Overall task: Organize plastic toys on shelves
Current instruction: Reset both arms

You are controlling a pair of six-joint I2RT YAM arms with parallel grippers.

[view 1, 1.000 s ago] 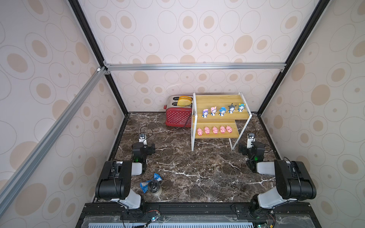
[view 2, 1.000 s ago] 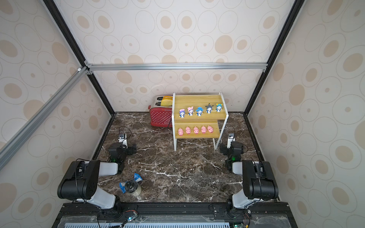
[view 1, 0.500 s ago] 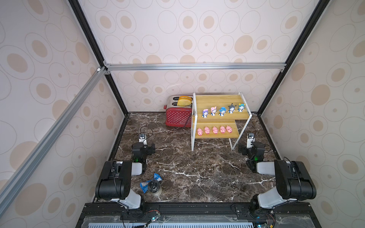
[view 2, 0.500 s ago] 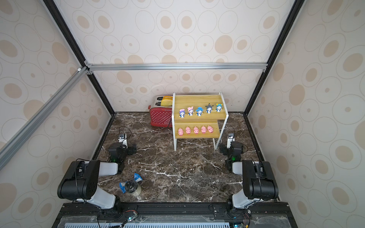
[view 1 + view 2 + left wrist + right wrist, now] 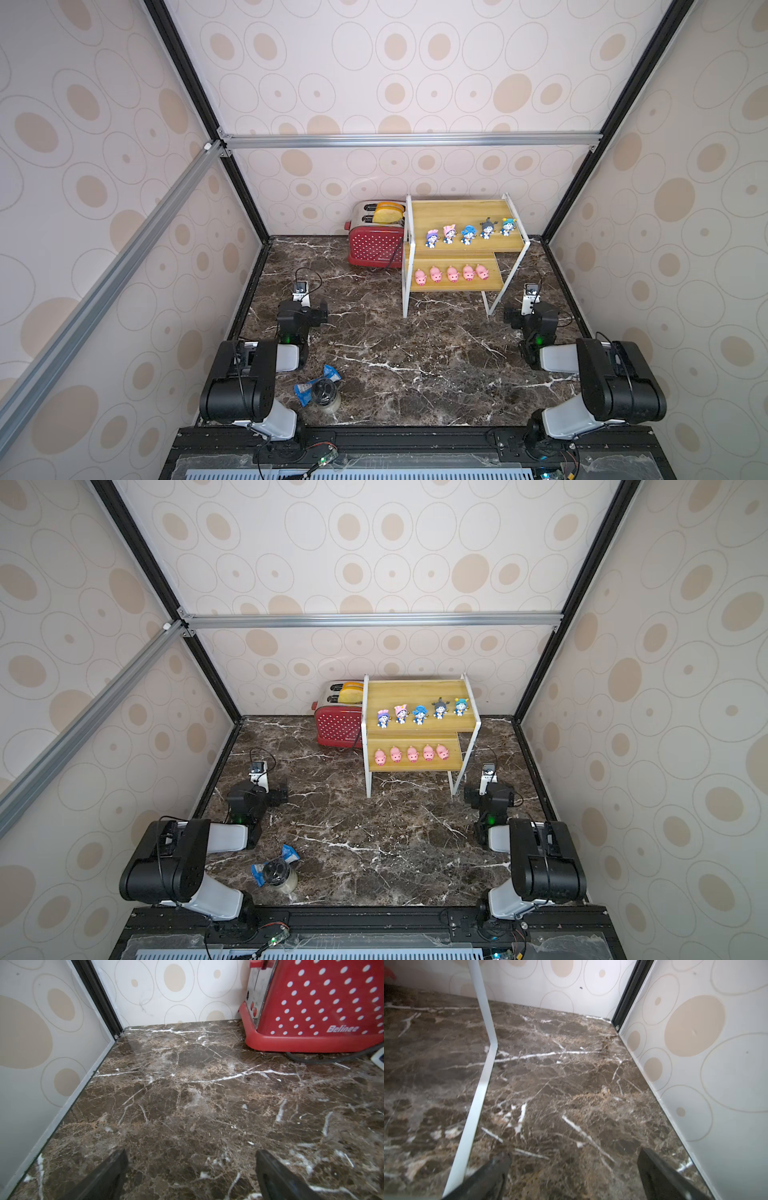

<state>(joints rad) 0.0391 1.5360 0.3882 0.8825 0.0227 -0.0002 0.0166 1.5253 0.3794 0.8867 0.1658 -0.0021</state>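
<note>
Spotted a red polka-dot toaster (image 5: 376, 247) at the back wall, yellow toast (image 5: 388, 212) sticking up out of its top. Caught its dark cord (image 5: 311, 1060) trailing across the brown marble tabletop (image 5: 415, 353) in the left wrist view. Found a dark-lidded jar (image 5: 325, 394) up front near the left edge, touching a crumpled blue wrapper (image 5: 332, 372), well apart from the toaster.

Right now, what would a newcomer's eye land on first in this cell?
The yellow two-tier shelves at the back wall: five cartoon figurines lined up on the upper board, five pink pigs in a row on the lower one. Beside the rack, on the side of the left arm, stands a red polka-dot toaster. Near the front, a dark-lidded jar and a crumpled blue wrapper sit by that arm's base.
</note>
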